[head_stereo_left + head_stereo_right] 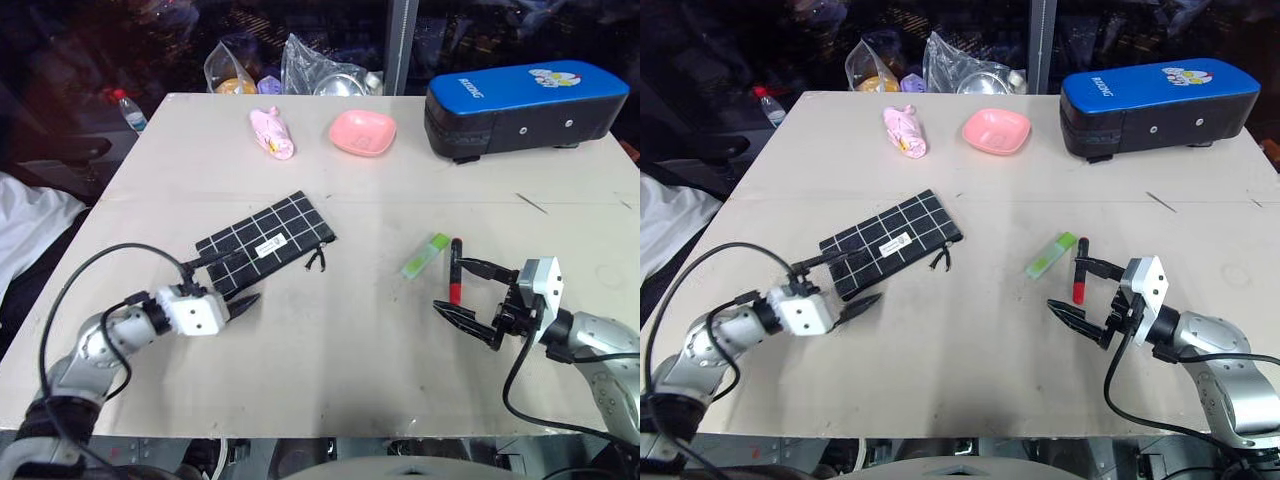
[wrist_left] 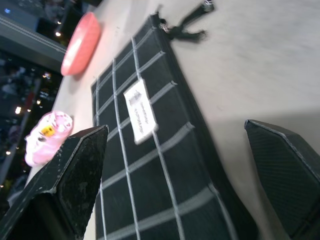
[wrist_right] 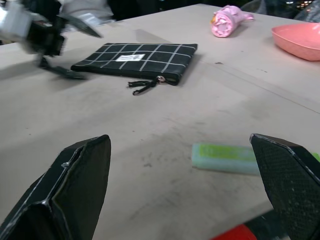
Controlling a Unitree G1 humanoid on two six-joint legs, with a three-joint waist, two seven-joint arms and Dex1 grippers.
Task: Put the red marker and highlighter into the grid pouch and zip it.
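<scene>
The grid pouch [image 1: 265,243] lies flat left of the table's middle, black with white lines and a white label, its zipper pull [image 1: 320,260] at the right end. My left gripper [image 1: 243,277] is open at the pouch's near left corner, one finger over the fabric, one beside it. The light green highlighter [image 1: 424,255] lies right of centre, with the red marker [image 1: 455,291] just beside it. My right gripper [image 1: 447,284] stands open right at the marker, holding nothing. The right wrist view shows the highlighter [image 3: 225,158] between its fingers and the pouch [image 3: 137,56] beyond.
A big blue-and-black case [image 1: 525,105] stands at the back right. A pink bowl [image 1: 362,132] and a pink rolled thing [image 1: 272,132] sit at the back centre, with plastic bags [image 1: 300,70] behind the table's far edge. Bare tabletop [image 1: 350,330] lies between my grippers.
</scene>
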